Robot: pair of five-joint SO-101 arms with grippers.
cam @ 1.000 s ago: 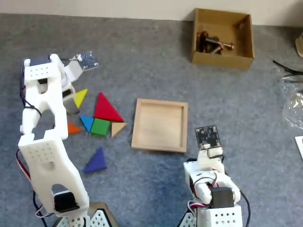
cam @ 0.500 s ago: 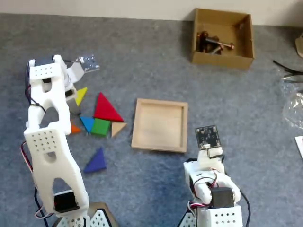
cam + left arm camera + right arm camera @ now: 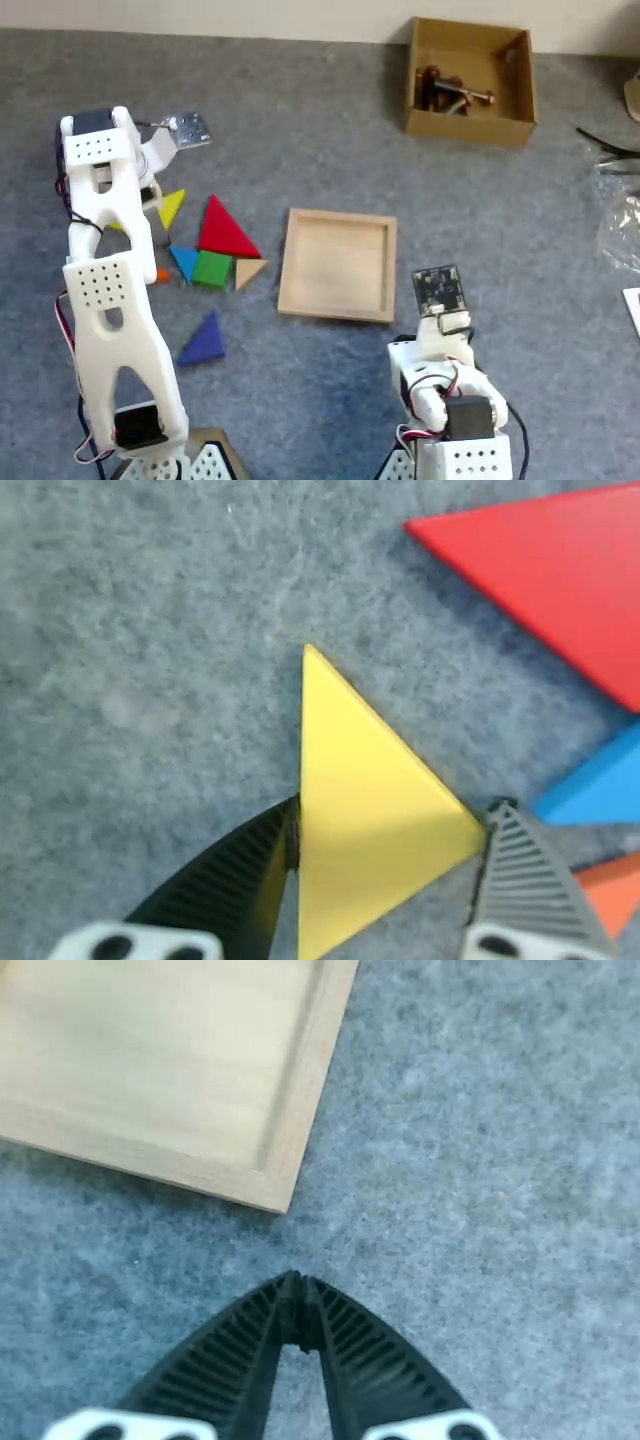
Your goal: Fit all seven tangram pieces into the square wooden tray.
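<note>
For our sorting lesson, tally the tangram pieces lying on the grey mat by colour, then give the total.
yellow piece: 1
red piece: 1
light blue piece: 1
green piece: 1
tan piece: 1
dark blue piece: 1
orange piece: 1
Total: 7

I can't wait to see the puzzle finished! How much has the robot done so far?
Nothing is in the wooden tray yet. The left claw grips the yellow triangle, lying on the mat. The red triangle, green square, tan triangle, orange piece, light blue triangle and dark blue triangle wait outside too. The right claw is shut, holding nothing.
</note>
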